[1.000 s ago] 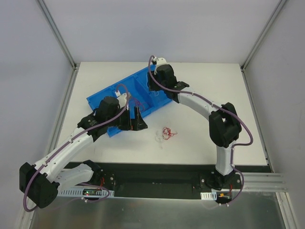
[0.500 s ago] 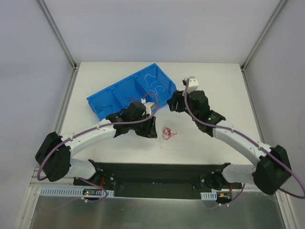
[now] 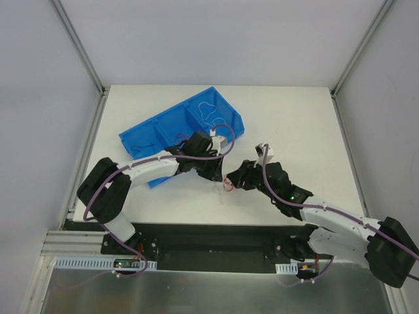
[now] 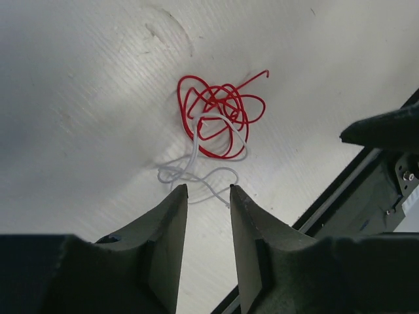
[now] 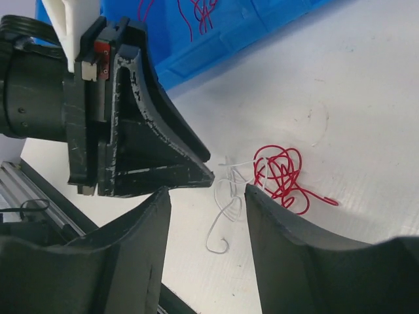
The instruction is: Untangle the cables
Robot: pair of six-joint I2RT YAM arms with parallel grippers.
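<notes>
The cables are a tiny tangle on the white table: a red curly wire (image 4: 219, 118) (image 5: 281, 171) knotted with a thin white wire (image 4: 196, 173) (image 5: 229, 196). In the top view the tangle (image 3: 228, 186) lies between both grippers. My left gripper (image 4: 206, 190) (image 3: 220, 171) hovers just short of the white wire's loose end, jaws narrowly open with nothing between them. My right gripper (image 5: 208, 191) (image 3: 230, 181) is open and faces it from the other side, with the white wire on the table in the gap between its fingers.
A blue divided bin (image 3: 141, 131) (image 5: 222, 39) sits behind the left arm and holds some thin wires. The table's dark front rail (image 4: 366, 190) runs close to the tangle. The right gripper's fingertip (image 4: 386, 127) shows at the edge of the left wrist view.
Both arms have swung from the blue bin down to the tangle at the table's front. The left jaws have narrowed a lot. The tangle has not moved.
</notes>
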